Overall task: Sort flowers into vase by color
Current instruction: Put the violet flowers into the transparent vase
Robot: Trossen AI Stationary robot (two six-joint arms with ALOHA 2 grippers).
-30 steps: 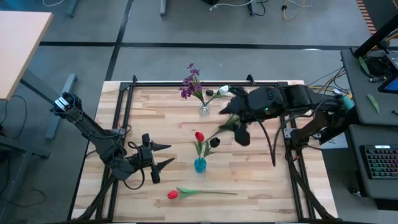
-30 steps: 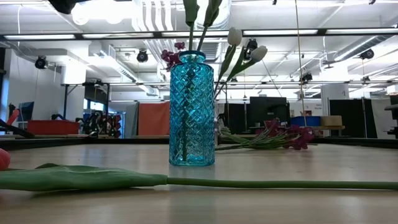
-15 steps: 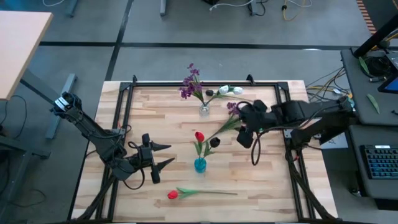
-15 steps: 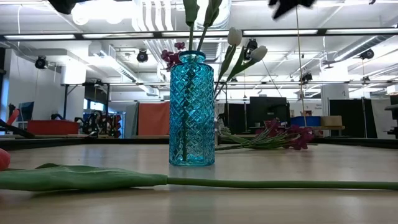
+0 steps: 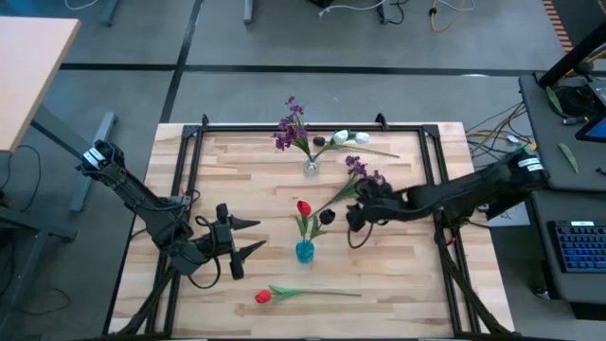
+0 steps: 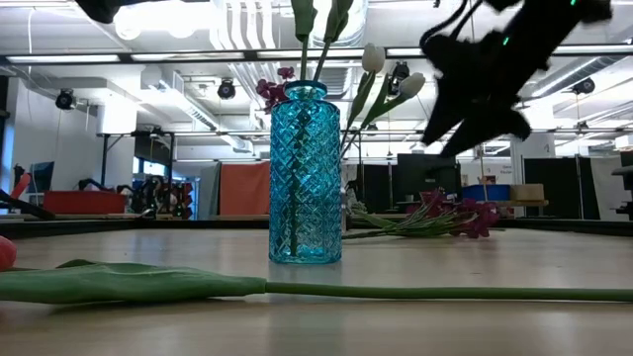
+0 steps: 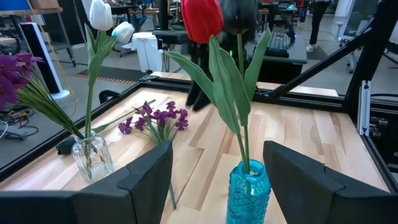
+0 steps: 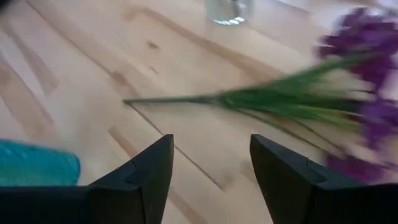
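Observation:
A blue vase [image 5: 304, 251] stands mid-table with a red tulip [image 5: 303, 207] and a near-black bloom [image 5: 326, 217] in it. A clear vase [image 5: 311, 168] farther back holds purple flowers [image 5: 289, 128] and white buds [image 5: 346, 138]. One purple flower [image 5: 352, 178] lies flat on the wood [image 8: 249, 99]. A red tulip [image 5: 263, 296] lies near the front edge. My right gripper [image 5: 354, 216] hangs open just above the lying purple flower's stem, its fingers [image 8: 149, 174] apart and touching nothing. My left gripper [image 5: 256, 237] waits open, left of the blue vase [image 7: 249, 193].
A black frame [image 5: 194, 142] runs along the table's edges. Bare wood lies between the two vases and right of the lying tulip's long stem [image 6: 415, 293]. A desk with a keyboard [image 5: 578, 251] stands off the table's right side.
My right gripper has dropped steeply from high over the table's far right part toward the lying purple flower, rolling its wrist and tipping its fingers downward. The flowers and vases have stayed put.

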